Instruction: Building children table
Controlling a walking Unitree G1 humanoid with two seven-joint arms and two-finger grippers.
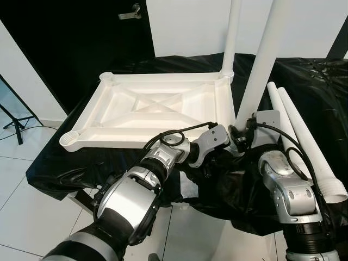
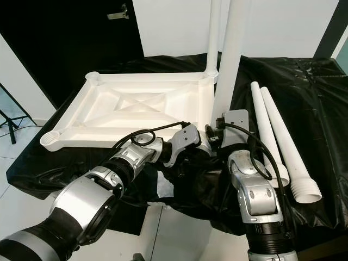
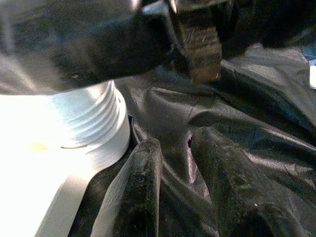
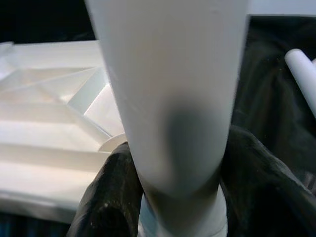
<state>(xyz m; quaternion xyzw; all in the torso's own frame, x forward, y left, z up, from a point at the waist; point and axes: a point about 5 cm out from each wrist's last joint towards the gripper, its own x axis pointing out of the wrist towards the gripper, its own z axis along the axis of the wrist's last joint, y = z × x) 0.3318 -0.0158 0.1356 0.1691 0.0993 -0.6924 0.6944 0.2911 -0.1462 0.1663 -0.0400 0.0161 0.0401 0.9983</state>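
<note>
The right gripper (image 4: 173, 197) clamps the smooth, stiff white leg (image 1: 260, 70) low (likely slippery), just beside the tabletop (image 1: 147, 109); the left gripper (image 3: 173, 182) rests nearby, fingers parted.

White tabletop (image 1: 152, 109) lay upside down, ribbed underside up. One leg (image 1: 232, 32) stood upright in far corner, second leg (image 1: 263, 60) upright at near corner. Two loose legs (image 1: 304, 141) lay alongside.

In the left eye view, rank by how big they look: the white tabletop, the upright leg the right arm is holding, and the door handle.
1. Tabletop, largest.
2. Held upright leg, though its top is cut off by the picture.
3. Door handle, smallest; it sits farthest away, so partly distance.
</note>
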